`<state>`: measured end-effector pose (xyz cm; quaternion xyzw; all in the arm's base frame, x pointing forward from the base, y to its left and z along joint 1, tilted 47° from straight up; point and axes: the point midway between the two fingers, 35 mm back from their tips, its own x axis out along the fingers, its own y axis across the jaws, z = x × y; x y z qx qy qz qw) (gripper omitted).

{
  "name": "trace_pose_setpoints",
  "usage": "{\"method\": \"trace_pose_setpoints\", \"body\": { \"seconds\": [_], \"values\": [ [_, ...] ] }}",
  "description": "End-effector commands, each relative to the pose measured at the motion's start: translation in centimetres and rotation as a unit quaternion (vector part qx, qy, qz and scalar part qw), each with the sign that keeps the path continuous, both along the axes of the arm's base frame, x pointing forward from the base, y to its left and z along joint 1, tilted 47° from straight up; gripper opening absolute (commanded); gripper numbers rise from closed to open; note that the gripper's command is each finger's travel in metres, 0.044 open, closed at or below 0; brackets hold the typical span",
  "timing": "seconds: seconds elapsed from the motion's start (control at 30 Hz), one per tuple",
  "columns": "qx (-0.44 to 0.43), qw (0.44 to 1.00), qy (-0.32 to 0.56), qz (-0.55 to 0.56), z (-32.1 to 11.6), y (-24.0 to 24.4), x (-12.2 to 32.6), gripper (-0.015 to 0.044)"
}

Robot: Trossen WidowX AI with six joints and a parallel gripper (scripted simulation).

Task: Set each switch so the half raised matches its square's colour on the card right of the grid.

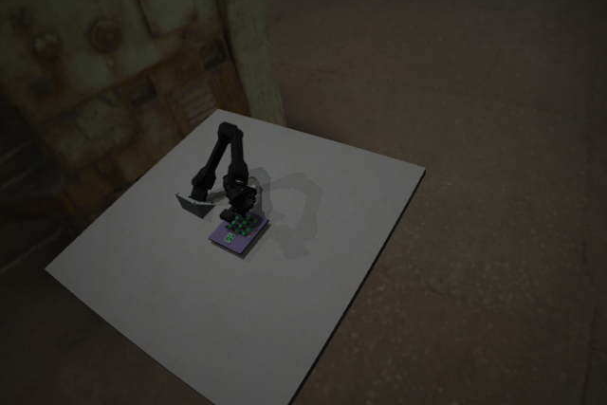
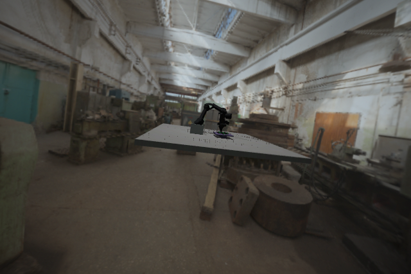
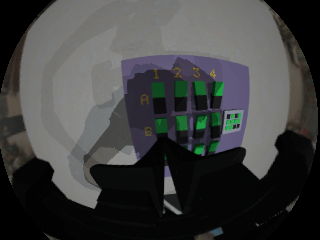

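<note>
The purple panel (image 1: 238, 246) (image 2: 228, 135) (image 3: 236, 80) carries a grid of green and dark grey switches. In the wrist view, row A with switch A1 (image 3: 159, 98) and switch A4 (image 3: 217, 95) shows fully. Row B lies below it, with switch B1 (image 3: 161, 127) and switch B3 (image 3: 200, 125). The nearest row is partly hidden by my fingers. The small card (image 3: 233, 121) (image 1: 229, 238) lies right of the grid; its squares are green and dark, too small to read surely. My gripper (image 3: 163, 140) is shut and empty, its tips low at the near side of B1; contact cannot be told.
The panel lies on a pale table (image 1: 319, 224) (image 2: 172, 137). A grey plate (image 1: 194, 206) (image 2: 196, 128) stands at the arm's base. The arm's shadow falls across the left part of the panel and the table beside it.
</note>
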<state>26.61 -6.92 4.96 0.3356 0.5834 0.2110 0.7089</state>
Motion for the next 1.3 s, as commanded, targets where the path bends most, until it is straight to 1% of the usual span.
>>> {"method": "trace_pose_setpoints", "body": {
  "seconds": [0.0,0.13,0.3,0.43,0.57,0.67,0.83,1.27],
  "values": [
    [0.001,1.000,0.001,-0.002,0.0,0.1,0.1,0.0000],
    [0.000,1.000,0.000,0.000,0.1,-0.1,0.0,0.0000],
    [0.000,1.000,0.009,0.006,3.8,-3.9,-1.0,0.0000],
    [0.001,1.000,0.010,0.008,4.4,-4.5,-1.2,0.0000],
    [0.001,1.000,0.010,0.008,2.8,-6.0,-1.4,0.0000],
    [0.001,1.000,0.010,0.008,2.6,-6.2,-1.4,0.0000],
    [0.000,1.000,0.001,-0.001,0.3,-3.8,-0.8,0.0000],
    [0.000,1.000,0.001,-0.002,-0.7,-2.7,-0.5,0.0000]
  ]
}}
